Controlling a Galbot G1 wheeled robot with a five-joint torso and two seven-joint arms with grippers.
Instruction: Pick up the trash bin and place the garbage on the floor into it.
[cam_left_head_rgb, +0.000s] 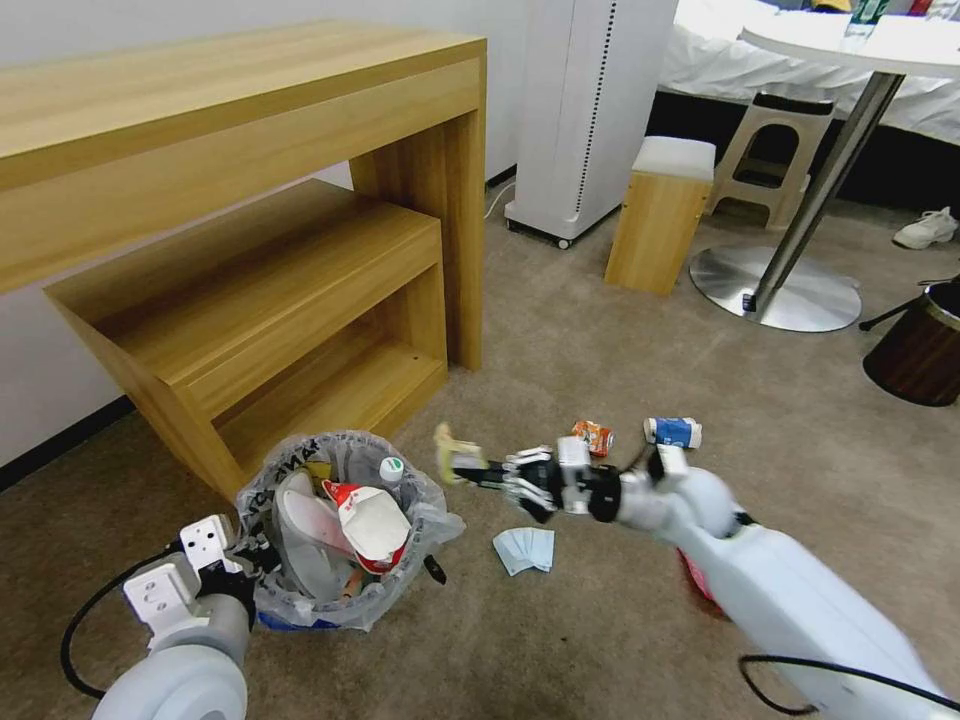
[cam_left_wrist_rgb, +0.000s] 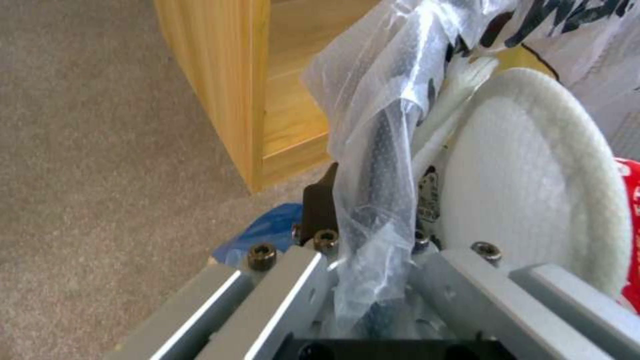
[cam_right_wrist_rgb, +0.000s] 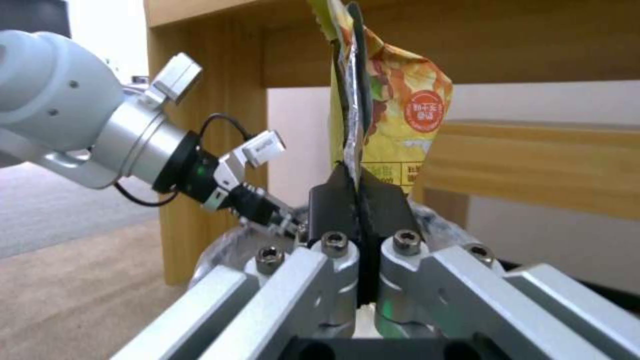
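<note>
— Pinching a yellow snack wrapper (cam_right_wrist_rgb: 393, 110) between clenched fingers (cam_right_wrist_rgb: 387, 200): right gripper (cam_left_head_rgb: 462, 466), just beside the trash bin (cam_left_head_rgb: 340, 530), above the floor (cam_left_head_rgb: 560, 640).

— And clamped on that bin's bag-lined rim: left gripper (cam_left_wrist_rgb: 373, 235). Inside the bin, a white slipper (cam_left_head_rgb: 300, 520) and red-white wrapper (cam_left_head_rgb: 372, 525). Beyond the bin: pale-blue tissue (cam_left_head_rgb: 525, 550), orange can (cam_left_head_rgb: 593, 436), blue-white cup (cam_left_head_rgb: 673, 432).

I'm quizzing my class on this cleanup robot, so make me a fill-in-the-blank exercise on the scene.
1. The left pincer grips the rim of the ____.
2. The right pincer is shut on a yellow ____.
3. The blue tissue lies on the ____.
4. A white slipper is inside the ____.

Missing words: bin; wrapper; carpet; bin
</note>
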